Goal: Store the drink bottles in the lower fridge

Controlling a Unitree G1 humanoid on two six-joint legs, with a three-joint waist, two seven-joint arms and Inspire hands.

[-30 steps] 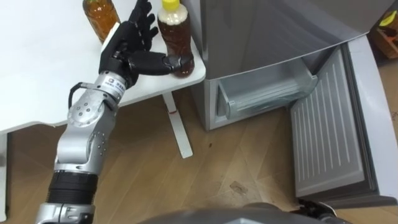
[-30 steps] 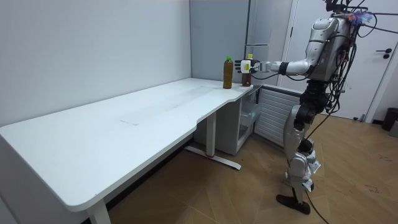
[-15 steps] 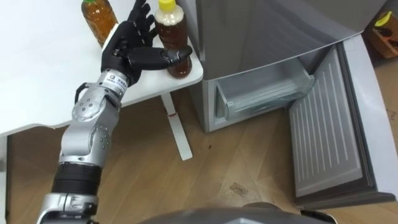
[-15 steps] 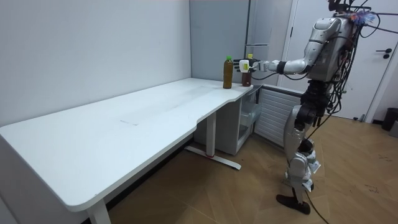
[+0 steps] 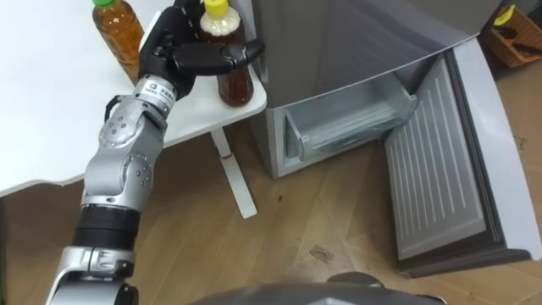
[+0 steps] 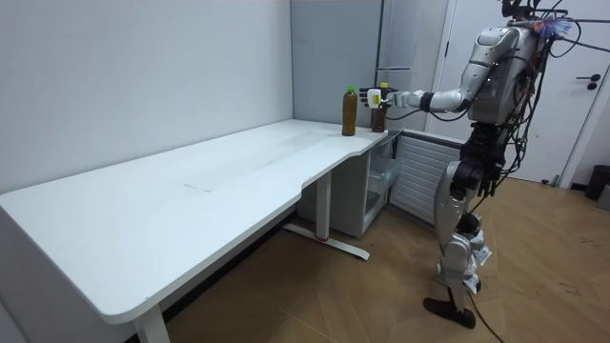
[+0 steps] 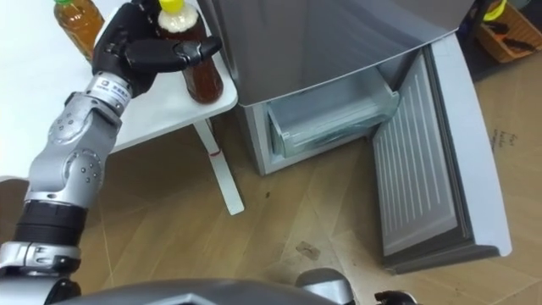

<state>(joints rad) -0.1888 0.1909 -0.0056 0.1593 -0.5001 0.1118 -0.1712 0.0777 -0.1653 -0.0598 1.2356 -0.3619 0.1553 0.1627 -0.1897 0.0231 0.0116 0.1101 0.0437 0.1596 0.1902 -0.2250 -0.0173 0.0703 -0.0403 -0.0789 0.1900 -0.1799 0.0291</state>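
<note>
White table (image 5: 51, 110), corner: your left hand (image 5: 174, 55) is open around the yellow-capped bottle (image 5: 235, 85), fingers hidden behind it. Green-capped bottle (image 5: 118, 34) beside, cap cut off. Fridge door (image 5: 440, 169) open.

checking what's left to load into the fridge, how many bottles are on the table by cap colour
green-capped bottle: 1
yellow-capped bottle: 1, with the left hand open around it
total: 2
</note>
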